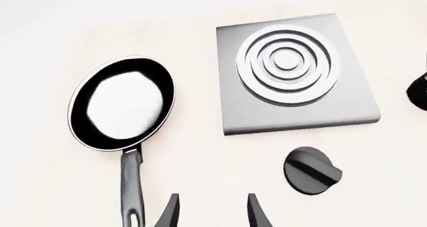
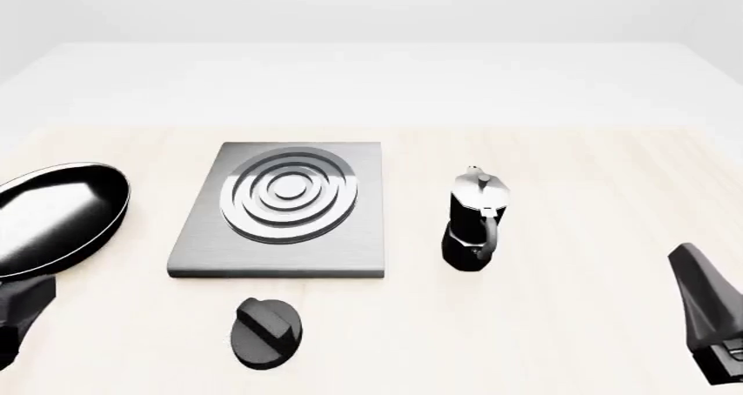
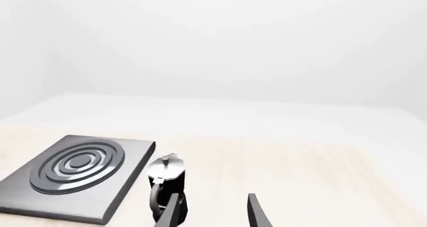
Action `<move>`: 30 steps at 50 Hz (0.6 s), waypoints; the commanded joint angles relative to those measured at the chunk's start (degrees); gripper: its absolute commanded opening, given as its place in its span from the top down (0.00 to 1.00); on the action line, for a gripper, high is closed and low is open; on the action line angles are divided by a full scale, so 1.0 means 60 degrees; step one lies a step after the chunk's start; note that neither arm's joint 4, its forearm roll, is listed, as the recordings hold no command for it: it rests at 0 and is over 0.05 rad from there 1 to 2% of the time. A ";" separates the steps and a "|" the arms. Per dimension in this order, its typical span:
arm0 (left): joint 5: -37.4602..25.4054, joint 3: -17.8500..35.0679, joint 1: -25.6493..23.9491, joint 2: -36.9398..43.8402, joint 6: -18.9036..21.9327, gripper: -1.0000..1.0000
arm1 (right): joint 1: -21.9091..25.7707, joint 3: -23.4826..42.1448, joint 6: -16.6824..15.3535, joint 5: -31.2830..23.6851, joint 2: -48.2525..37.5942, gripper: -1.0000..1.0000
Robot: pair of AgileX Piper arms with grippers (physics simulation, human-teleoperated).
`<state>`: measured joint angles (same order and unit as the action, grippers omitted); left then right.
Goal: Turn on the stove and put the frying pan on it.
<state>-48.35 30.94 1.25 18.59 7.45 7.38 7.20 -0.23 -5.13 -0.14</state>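
Note:
The stove (image 2: pixel 204 251) is a flat grey slab with raised silver rings, left of the table's middle; it also shows in the left wrist view (image 1: pixel 247 107) and the right wrist view (image 3: pixel 100 207). Its black ridged knob (image 2: pixel 267 331) (image 1: pixel 310 170) lies apart, just in front of the slab. The glossy black frying pan (image 2: pixel 52 217) (image 1: pixel 123 104) rests flat on the table left of the stove, its long handle (image 1: pixel 131 187) pointing back toward my left gripper (image 1: pixel 212 214) (image 2: pixel 17 315). That gripper is open, hovering near the handle's end without touching it. My right gripper (image 3: pixel 212 214) (image 2: pixel 702 312) is open and holds nothing, at the near right.
A black-and-silver moka pot (image 2: pixel 476 221) (image 3: pixel 165 187) stands upright to the right of the stove, between it and my right gripper. The pale wooden tabletop (image 2: pixel 580 177) runs back to a white far edge.

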 commanded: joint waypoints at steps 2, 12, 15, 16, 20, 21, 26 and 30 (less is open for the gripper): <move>0.0993 -0.0523 0.1484 0.0912 0.0559 0.00 | 0.0143 -0.0021 -0.0009 0.0022 -0.0010 0.00; 0.2231 -0.0701 0.2603 0.2262 0.1038 0.00 | 0.0170 -0.0081 -0.0012 0.0106 -0.0045 0.00; 0.2484 -0.0621 0.2859 0.2576 0.1056 0.00 | 0.0190 -0.0111 -0.0011 0.0149 -0.0060 0.00; 0.2540 -0.0619 0.2919 0.2655 0.1166 0.00 | 0.0198 -0.0115 -0.0016 0.0155 -0.0068 0.00; 0.2919 -0.0507 0.3294 0.3176 0.1309 0.00 | 0.0231 -0.0126 -0.0025 0.0168 -0.0082 0.00; 0.2963 -0.0512 0.3313 0.3255 0.1301 0.00 | 0.0235 -0.0124 -0.0017 0.0162 -0.0086 0.00; 0.3403 -0.0474 0.3645 0.3775 0.1571 0.00 | 0.0274 -0.0062 -0.0045 0.0121 -0.0109 0.00; 0.3769 -0.0474 0.3869 0.4245 0.1745 0.00 | 0.0282 -0.0010 -0.0074 0.0114 -0.0146 0.00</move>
<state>-30.92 27.97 20.29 37.66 15.43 8.76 6.78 -0.44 -4.40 -0.69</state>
